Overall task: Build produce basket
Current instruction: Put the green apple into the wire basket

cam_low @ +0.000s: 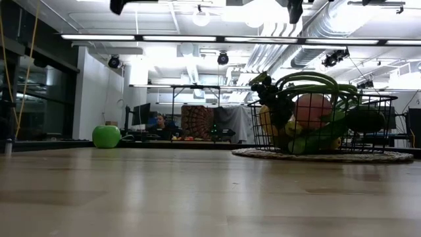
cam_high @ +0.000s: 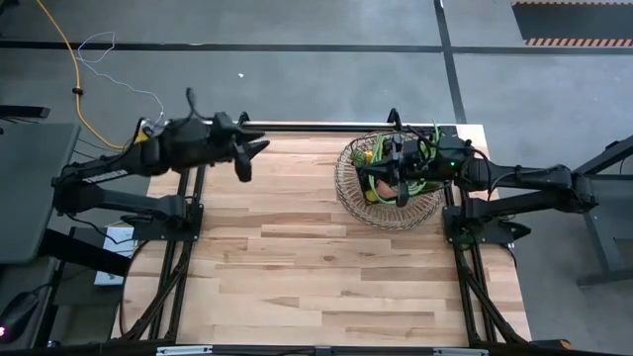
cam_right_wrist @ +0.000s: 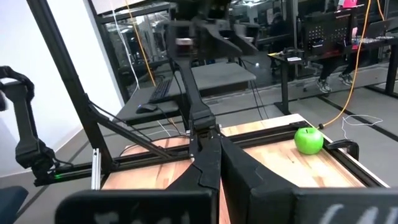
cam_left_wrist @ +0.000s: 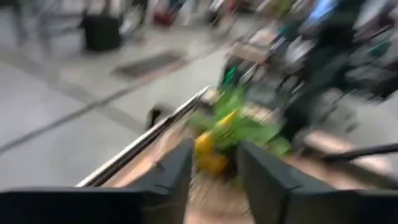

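The wire basket stands at the table's far right, piled with produce: a pink peach, long green beans and yellow and green pieces. My right gripper hangs shut high above the pile, pointing level toward the table's left, with nothing between its fingers. A green apple rests on the wood near the far left corner. My left gripper hovers over the far left part of the table, open and holding nothing, facing the basket.
Bare wooden tabletop stretches between the two arms and toward the near edge. A black rail runs along the far edge. In the room behind the table a person sits at a desk.
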Tool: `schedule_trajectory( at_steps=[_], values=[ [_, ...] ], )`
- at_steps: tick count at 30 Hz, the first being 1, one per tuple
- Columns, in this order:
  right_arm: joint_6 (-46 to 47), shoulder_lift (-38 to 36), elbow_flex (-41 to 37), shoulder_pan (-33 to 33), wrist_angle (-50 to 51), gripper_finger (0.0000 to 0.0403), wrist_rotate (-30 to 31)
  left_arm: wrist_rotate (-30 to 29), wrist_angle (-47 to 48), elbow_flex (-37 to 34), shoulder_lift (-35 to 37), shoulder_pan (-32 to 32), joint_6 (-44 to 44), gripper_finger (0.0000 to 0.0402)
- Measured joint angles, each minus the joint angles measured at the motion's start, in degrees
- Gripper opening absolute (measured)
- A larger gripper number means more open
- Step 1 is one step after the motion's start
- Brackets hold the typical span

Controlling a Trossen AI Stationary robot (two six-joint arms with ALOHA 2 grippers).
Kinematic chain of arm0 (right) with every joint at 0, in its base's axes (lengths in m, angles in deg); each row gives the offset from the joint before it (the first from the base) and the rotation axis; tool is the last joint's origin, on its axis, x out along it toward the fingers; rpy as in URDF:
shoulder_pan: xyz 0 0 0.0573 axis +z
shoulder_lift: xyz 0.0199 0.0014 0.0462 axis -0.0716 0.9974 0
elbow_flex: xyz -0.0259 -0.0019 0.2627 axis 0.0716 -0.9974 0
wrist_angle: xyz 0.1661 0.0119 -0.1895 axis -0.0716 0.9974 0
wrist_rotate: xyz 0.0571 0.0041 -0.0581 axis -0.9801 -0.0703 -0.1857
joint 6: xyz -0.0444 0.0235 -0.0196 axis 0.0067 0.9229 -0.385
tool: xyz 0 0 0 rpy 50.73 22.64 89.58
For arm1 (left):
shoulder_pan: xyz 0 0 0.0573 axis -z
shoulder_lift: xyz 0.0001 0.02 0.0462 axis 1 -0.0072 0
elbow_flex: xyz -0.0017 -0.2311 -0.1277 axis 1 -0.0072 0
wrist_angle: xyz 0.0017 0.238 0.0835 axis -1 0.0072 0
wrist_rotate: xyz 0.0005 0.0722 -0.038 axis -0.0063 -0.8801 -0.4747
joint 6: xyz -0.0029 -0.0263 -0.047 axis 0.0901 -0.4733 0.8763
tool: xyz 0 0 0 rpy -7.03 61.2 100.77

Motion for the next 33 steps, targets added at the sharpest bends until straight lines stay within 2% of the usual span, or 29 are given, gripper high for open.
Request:
schedule_trajectory(
  at_steps=[5,8,12,14,17,21,28,33],
  values=[
    [0.00,0.00,0.02,0.00,1.27,0.0000,0.00,-1.86,24.54,10.39,-6.66,-5.42,0.39,0.0234],
    [0.15,0.00,0.04,0.00,2.85,0.0000,0.00,-2.94,36.61,15.51,-10.43,-8.77,2.44,0.0292],
    [0.17,0.02,0.04,0.00,4.48,0.0000,0.00,-7.68,45.38,19.33,-15.49,-13.83,3.23,0.0344],
    [0.17,0.02,0.04,0.00,4.91,0.0000,0.00,-9.07,48.40,21.31,-18.99,-17.15,6.18,0.0355],
    [0.30,0.02,0.04,0.00,5.21,0.0000,0.00,-7.07,54.14,23.96,-25.26,-22.85,9.09,0.0356],
    [0.42,0.02,0.04,0.00,5.21,0.0000,0.00,-7.16,59.19,25.64,-33.83,-29.51,8.74,0.0350],
    [0.44,0.02,0.04,0.00,5.72,0.0000,-0.03,-5.17,58.03,25.46,-44.60,-37.98,9.15,0.0348],
    [0.43,0.02,0.04,0.00,7.29,0.0000,-0.03,-4.79,54.16,25.44,-48.30,-41.69,16.69,0.0348]
  ],
)
